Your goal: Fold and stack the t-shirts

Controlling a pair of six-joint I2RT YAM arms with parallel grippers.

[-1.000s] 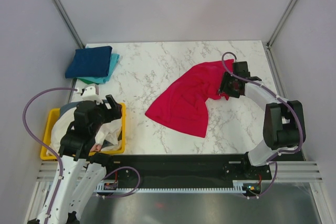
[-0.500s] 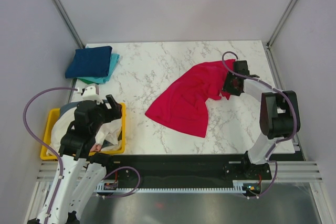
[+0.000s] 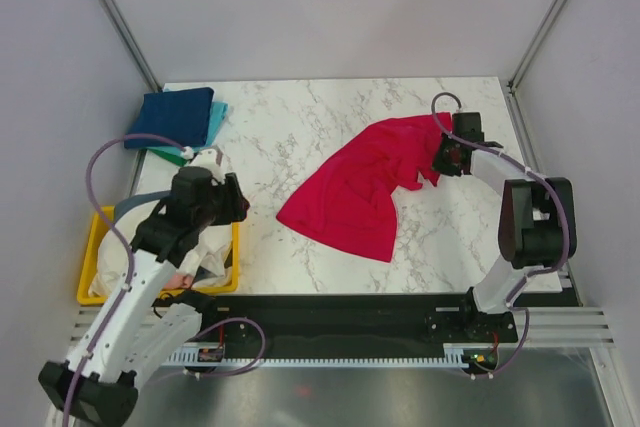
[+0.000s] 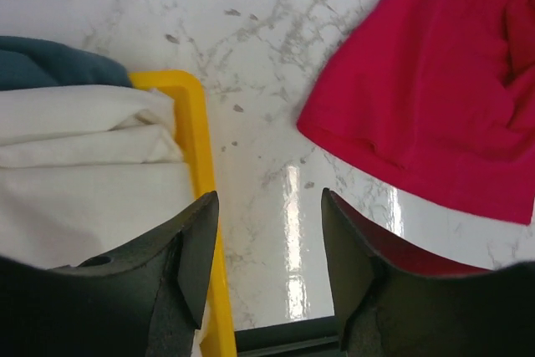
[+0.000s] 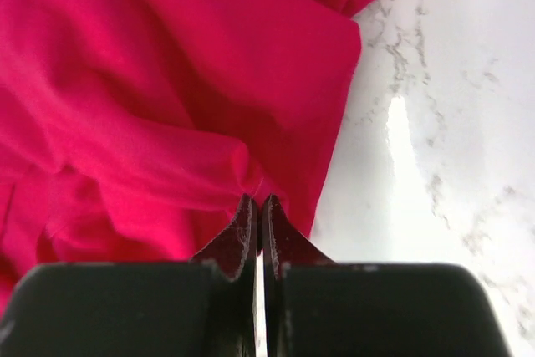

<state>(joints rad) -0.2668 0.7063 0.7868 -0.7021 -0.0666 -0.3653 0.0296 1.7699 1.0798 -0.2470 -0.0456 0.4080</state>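
A red t-shirt (image 3: 355, 187) lies crumpled and spread on the marble table, right of centre. My right gripper (image 3: 441, 159) is at its far right edge, and the right wrist view shows the gripper (image 5: 257, 203) shut on a puckered fold of the red t-shirt (image 5: 167, 81). My left gripper (image 3: 238, 207) hangs over the right rim of the yellow bin (image 3: 236, 247). In the left wrist view this gripper (image 4: 267, 206) is open with bare table between its fingers, and the red t-shirt (image 4: 435, 98) lies ahead to the right.
The yellow bin (image 4: 196, 148) holds a white t-shirt (image 4: 84, 165) and a grey-blue one (image 4: 50, 64). A folded stack with a navy t-shirt (image 3: 172, 115) on top of teal and green ones sits at the table's far left corner. Frame posts stand at both far corners.
My right gripper has shut on the red t-shirt's edge. The left arm has swung forward and right from above the bin to its right rim, its jaws somewhat narrower.
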